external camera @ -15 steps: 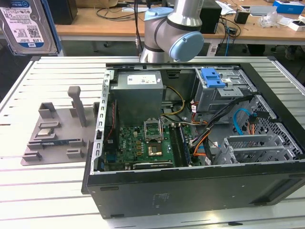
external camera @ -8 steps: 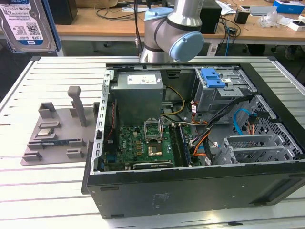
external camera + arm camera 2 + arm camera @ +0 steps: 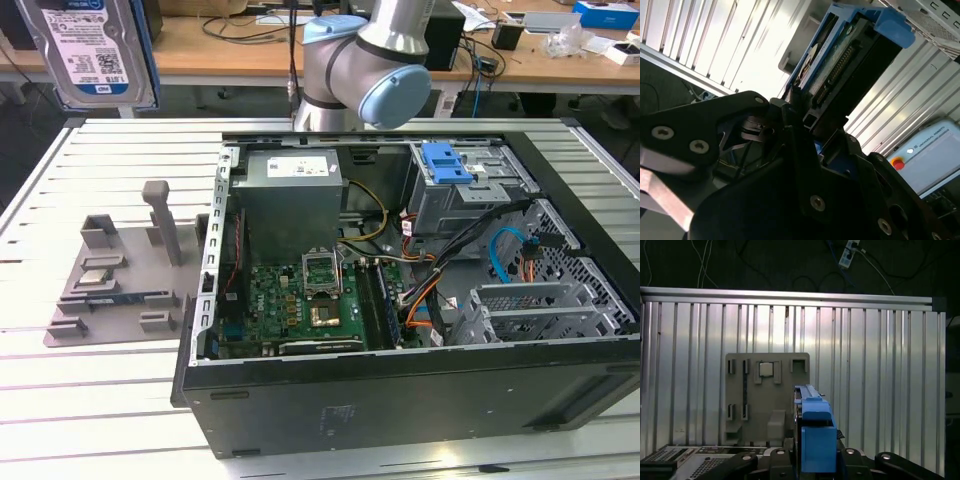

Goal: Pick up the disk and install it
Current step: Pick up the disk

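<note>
The disk [image 3: 85, 50], silver-grey with a white and blue label, hangs high at the exterior view's upper left, well above the slatted table. In the second wrist view the disk [image 3: 840, 65] stands edge-on with its blue side rails and connector row showing. My gripper [image 3: 807, 122] is shut on its upper end, with black fingers [image 3: 792, 100] against its sides. In the first wrist view the disk's blue rail [image 3: 815, 425] rises from between the gripper's black links [image 3: 815, 462], above the grey fixture plate [image 3: 765, 390].
An open computer case [image 3: 300, 420] lies on the table, holding a motherboard [image 3: 300, 300], a grey power-supply box [image 3: 290, 190] and a drive cage with a bare blue bracket [image 3: 445, 162]. A grey fixture plate [image 3: 120, 280] lies at the case's left. A cluttered desk [image 3: 230, 45] runs behind.
</note>
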Controlling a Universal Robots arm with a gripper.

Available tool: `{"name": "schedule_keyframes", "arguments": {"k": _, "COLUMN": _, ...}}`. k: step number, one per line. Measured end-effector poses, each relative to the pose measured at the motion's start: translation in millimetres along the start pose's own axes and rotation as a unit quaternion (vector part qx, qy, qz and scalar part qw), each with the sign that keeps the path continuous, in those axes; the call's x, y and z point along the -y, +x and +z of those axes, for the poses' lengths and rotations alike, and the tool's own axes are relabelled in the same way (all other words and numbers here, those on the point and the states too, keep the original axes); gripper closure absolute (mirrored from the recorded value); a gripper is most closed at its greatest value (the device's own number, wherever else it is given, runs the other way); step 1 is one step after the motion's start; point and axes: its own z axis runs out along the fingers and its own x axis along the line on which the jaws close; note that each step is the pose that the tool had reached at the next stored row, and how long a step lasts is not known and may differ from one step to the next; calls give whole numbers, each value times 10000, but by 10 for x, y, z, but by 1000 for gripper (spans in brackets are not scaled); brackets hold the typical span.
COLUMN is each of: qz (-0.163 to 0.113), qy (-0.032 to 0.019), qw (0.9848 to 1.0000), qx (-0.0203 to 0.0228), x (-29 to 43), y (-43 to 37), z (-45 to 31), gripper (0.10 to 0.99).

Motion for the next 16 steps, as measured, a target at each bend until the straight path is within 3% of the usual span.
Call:
{"name": "schedule_keyframes", "arguments": {"k": 3, "qz": 0, "qy": -1, "qw": 10000, "qx": 0, "x": 245, "y": 6, "z": -10, "gripper": 718}}
{"name": "schedule_keyframes", "arguments": {"k": 5, "qz": 1, "qy": 0, "qw": 10000, "qx": 0, "x": 357, "y": 9, "z": -15, "gripper": 718}}
{"name": "schedule_keyframes", "arguments": {"k": 13, "qz": 0, "qy": -3, "qw": 10000, "qx": 0, "x": 733, "y": 19, "z": -31, "gripper": 718}}
{"name": "schedule_keyframes", "arguments": {"k": 16, "qz": 1, "qy": -3, "qw": 10000, "qx": 0, "x": 815, "y": 20, "z": -34, "gripper": 718}}
